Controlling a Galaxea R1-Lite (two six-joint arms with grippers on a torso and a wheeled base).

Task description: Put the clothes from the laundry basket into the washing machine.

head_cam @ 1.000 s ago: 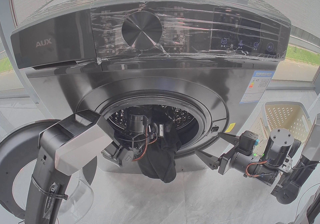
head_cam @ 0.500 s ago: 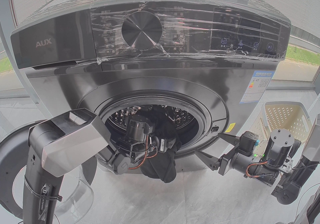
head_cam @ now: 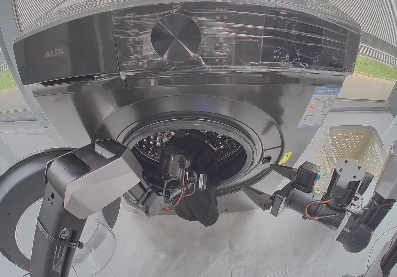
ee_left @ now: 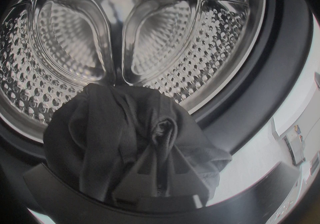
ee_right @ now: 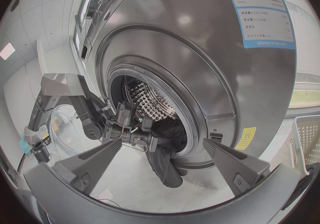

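The dark garment [ee_left: 100, 127] is pinched in the left tool [ee_left: 163, 137], whose fingers are closed together on a bunched fold right at the mouth of the drum [ee_left: 66, 44]. The grip sits high on the cloth, probably so the arm can carry the bulk inward over the rim. From that fold, the cloth spreads across the lower lip of the opening, and a long tail hangs down outside the washing machine [head_cam: 198, 96] toward the floor [head_cam: 248, 244]. Whether the tail touches the floor cannot be told. The garment is therefore only partly in, and the tail looks likely to catch on the lip unless it is lifted or pushed through.

The right tool [head_cam: 257, 176] hangs with its fingers spread apart and nothing between them. It is low and to the right of the opening, well placed to tuck the hanging part in. The door [head_cam: 16, 191] is swung wide to the left, leaving the mouth free. The laundry basket [head_cam: 355, 141] stands on the floor beside the machine's right side, behind the right arm.
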